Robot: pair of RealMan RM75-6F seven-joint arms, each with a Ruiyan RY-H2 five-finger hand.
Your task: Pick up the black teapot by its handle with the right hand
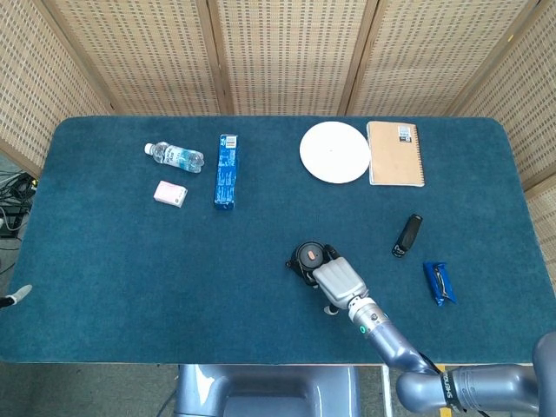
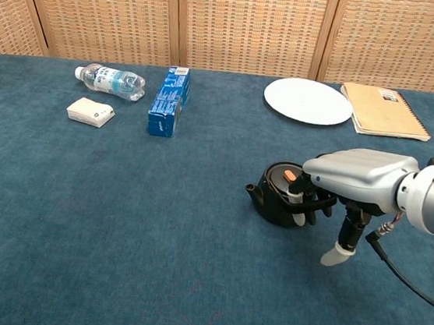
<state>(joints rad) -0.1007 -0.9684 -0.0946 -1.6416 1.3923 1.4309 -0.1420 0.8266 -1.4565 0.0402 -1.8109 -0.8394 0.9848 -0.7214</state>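
Observation:
The black teapot (image 1: 304, 259) (image 2: 274, 194) stands on the blue cloth near the front middle, spout to the left, with an orange knob on its lid. My right hand (image 1: 340, 281) (image 2: 359, 177) is at the pot's right side. Its fingers (image 2: 304, 201) curl around the handle. The thumb (image 2: 340, 253) points down toward the cloth, apart from the pot. Of my left hand only a grey tip (image 1: 18, 294) shows, at the left edge of the head view.
At the back left lie a water bottle (image 1: 174, 156), a small white box (image 1: 170, 193) and a blue carton (image 1: 227, 171). A white plate (image 1: 334, 152) and a notebook (image 1: 395, 153) lie back right. A black device (image 1: 407, 234) and a blue wrapper (image 1: 439, 282) lie right of the hand.

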